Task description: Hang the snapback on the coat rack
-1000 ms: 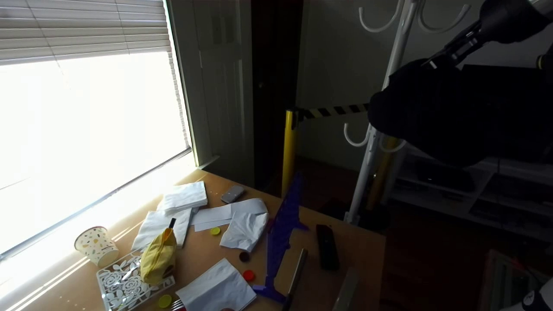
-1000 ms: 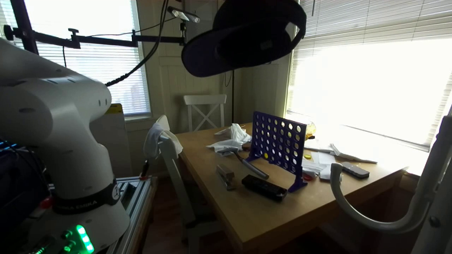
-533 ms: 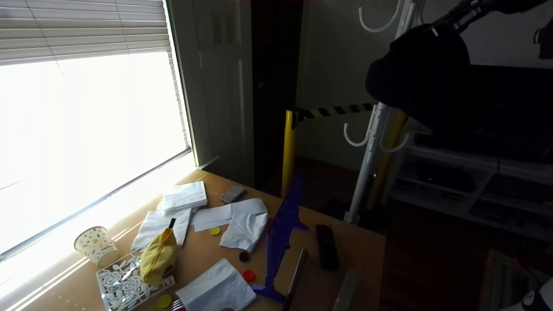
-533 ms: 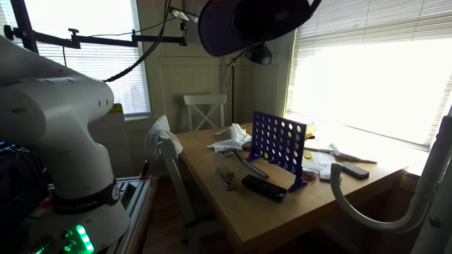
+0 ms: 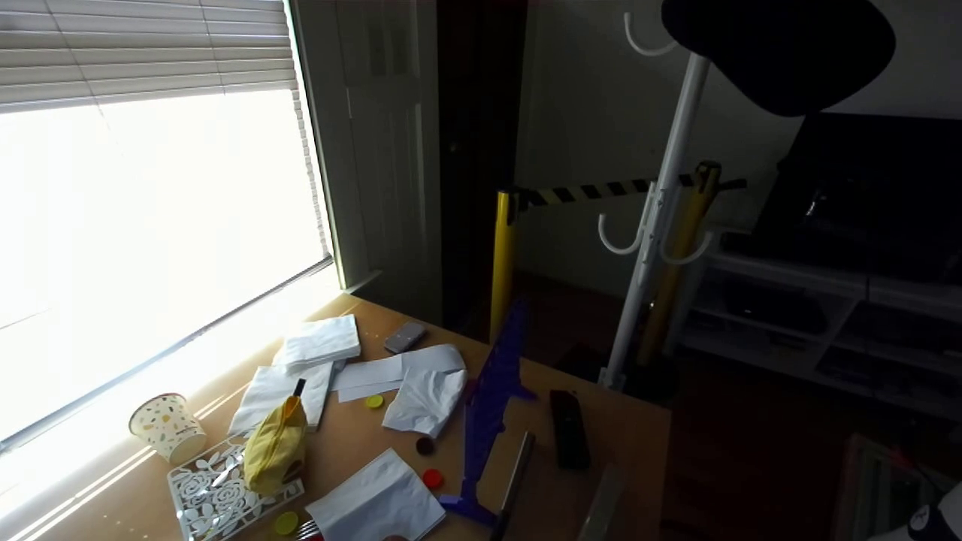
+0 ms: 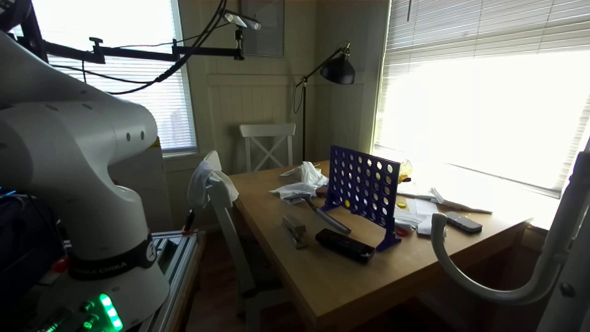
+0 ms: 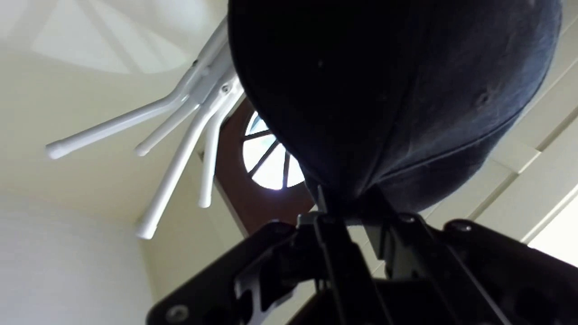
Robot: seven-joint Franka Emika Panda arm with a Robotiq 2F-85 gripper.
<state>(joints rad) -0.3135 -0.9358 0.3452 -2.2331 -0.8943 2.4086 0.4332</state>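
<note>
The black snapback [image 5: 782,52] is high at the top right in an exterior view, in front of the upper part of the white coat rack [image 5: 678,143]. It hides the pole's top and most of the upper hooks. In the wrist view the snapback [image 7: 433,90] fills the upper right. My gripper [image 7: 347,198] is shut on its fabric. The coat rack's upper hooks [image 7: 203,90] show left of the snapback there, apart from the gripper's fingers. A large rack hook [image 6: 507,295] shows at the lower right in an exterior view. The gripper is out of view in both exterior views.
The wooden table [image 6: 295,276] carries a purple upright game board [image 6: 392,237], a black bar-shaped object [image 6: 345,246], and papers. A yellow post [image 5: 502,263] with striped tape stands behind it. A dark screen [image 5: 887,188] is behind the rack. A black lamp [image 6: 339,69] stands in the corner.
The snapback has risen, now near the top of an exterior view and out of frame in another. The gripper has gone up out of view with it. The robot arm has shifted.
</note>
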